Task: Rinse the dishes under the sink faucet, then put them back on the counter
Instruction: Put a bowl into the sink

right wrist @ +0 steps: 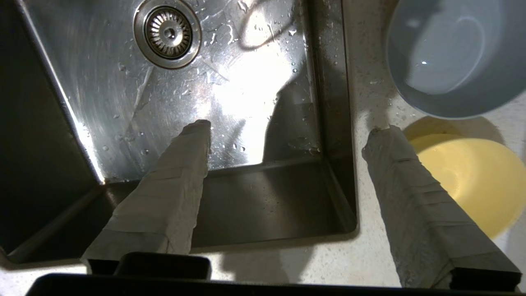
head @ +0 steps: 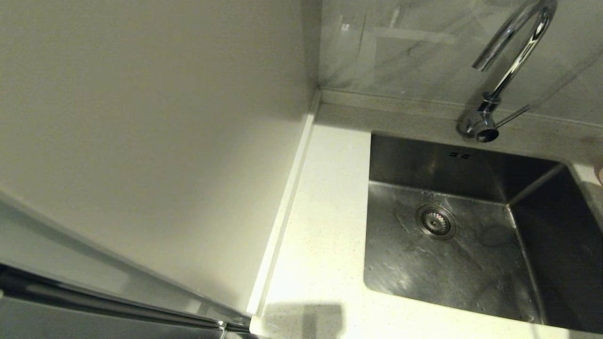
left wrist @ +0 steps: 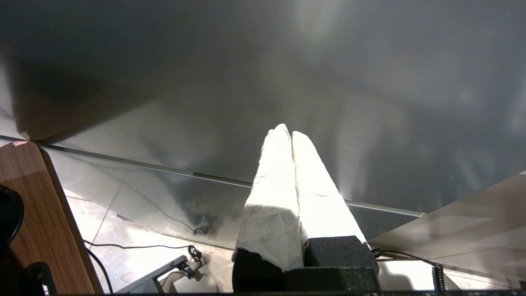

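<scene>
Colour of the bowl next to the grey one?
Yellow bowl, on the counter; clearest in the right wrist view.

Your head view looks steeply down on the sink (head: 452, 235), frame right. Your right wrist view hangs close above that same basin, sharing its drain (right wrist: 167, 33). Your left wrist view faces a glossy grey panel.

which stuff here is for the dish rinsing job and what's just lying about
For the job:
- grey bowl
- yellow bowl
- faucet
- sink
- counter
- right gripper, jaws open
- left gripper, jaws shut, parked away from the sink

Just lying about:
- cable on the floor
- wooden panel
</scene>
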### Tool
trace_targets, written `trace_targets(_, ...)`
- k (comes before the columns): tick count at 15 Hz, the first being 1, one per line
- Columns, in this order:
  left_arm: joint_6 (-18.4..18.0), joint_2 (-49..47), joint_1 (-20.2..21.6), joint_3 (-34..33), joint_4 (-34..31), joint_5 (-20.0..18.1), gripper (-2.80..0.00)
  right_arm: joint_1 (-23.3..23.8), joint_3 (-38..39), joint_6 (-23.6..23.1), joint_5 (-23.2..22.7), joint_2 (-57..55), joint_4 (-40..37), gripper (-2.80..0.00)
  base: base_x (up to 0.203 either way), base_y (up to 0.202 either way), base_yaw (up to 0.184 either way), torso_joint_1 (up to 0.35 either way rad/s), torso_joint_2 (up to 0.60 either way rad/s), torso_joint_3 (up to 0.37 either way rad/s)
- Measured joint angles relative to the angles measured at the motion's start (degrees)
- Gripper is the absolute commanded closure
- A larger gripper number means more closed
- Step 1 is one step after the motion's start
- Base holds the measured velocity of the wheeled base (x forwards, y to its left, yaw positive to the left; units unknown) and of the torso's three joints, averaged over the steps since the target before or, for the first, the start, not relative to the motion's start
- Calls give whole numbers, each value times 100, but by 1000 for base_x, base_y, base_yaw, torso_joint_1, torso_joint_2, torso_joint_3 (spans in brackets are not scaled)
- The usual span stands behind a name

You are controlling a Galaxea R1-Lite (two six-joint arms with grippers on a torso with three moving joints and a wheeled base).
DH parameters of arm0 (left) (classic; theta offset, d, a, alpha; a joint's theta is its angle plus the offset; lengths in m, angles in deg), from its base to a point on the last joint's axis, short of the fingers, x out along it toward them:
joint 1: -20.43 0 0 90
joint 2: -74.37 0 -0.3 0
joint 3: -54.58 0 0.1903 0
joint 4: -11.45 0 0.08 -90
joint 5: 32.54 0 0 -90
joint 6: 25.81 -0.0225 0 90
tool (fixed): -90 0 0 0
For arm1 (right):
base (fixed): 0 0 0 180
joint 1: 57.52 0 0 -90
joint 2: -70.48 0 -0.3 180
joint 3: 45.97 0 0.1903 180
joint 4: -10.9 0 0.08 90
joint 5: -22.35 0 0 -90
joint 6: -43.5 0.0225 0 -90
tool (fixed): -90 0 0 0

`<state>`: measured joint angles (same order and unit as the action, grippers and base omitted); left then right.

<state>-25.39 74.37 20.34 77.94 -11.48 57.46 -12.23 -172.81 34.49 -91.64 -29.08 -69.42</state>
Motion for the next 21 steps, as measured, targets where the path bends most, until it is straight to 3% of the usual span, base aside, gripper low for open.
trace_targets(3, -1, 0, 0, 0, -2, 0, 0, 86, -36, -181, -111, -502, 343, -280, 0, 0, 0, 0, 0, 0)
trace_targets(10, -1, 0, 0, 0, -3, 0, 0, 217, -102, -2038, -102, -1218, 2331, -280, 0, 0, 0, 0, 0, 0)
trace_targets(14, -2, 0, 0, 0, -2, -2, 0, 187, -228, -3147, 4, -1447, 2550, -280, 0, 0, 0, 0, 0, 0)
trace_targets(21, -1, 0, 0, 0, -2, 0, 0, -308, -295, -3355, 538, -2032, 2245, -280, 0, 0, 0, 0, 0, 0)
